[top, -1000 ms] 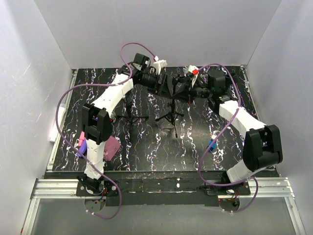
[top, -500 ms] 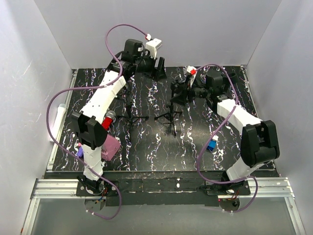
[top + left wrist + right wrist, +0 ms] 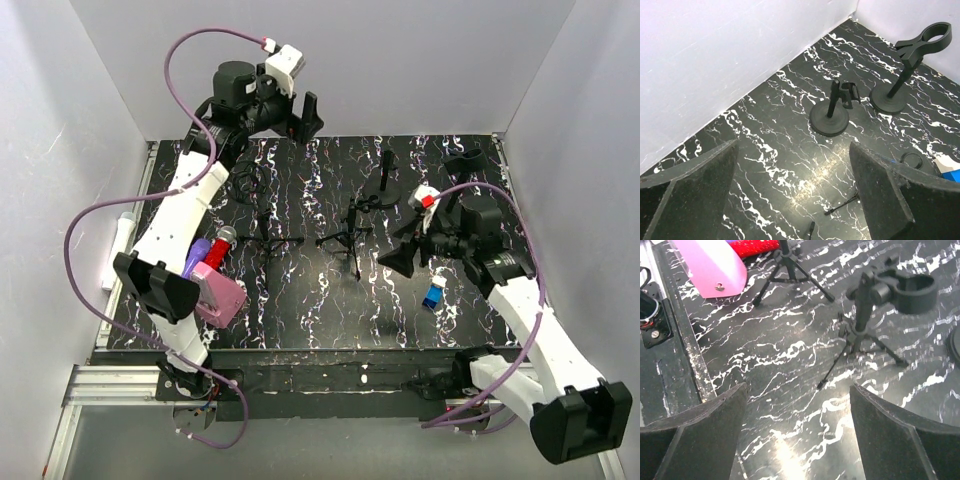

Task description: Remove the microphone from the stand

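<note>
Presently, left gripper [image 3: 792, 165]: jaws spread wide, holding nothing, raised close to the white back wall.
Below left gripper: black round-based post stand [image 3: 829, 119]; further right, a black round-based stand with ring holder [image 3: 900, 75]; both upright on the black white-veined tabletop [image 3: 765, 125].
Right gripper [image 3: 797, 390]: jaws wide apart, empty, well above the tabletop.
Ahead of right gripper: black tripod stand [image 3: 860, 325], upright, its ring clip [image 3: 912, 287] empty.
Beyond, to its left: second black tripod stand [image 3: 788, 267].
Red microphone with mesh head [image 3: 218, 248]: lying past the second tripod, well apart from both grippers, just beside the pink block [image 3: 715, 265].
Near right gripper: small blue-and-white object [image 3: 434, 295].
</note>
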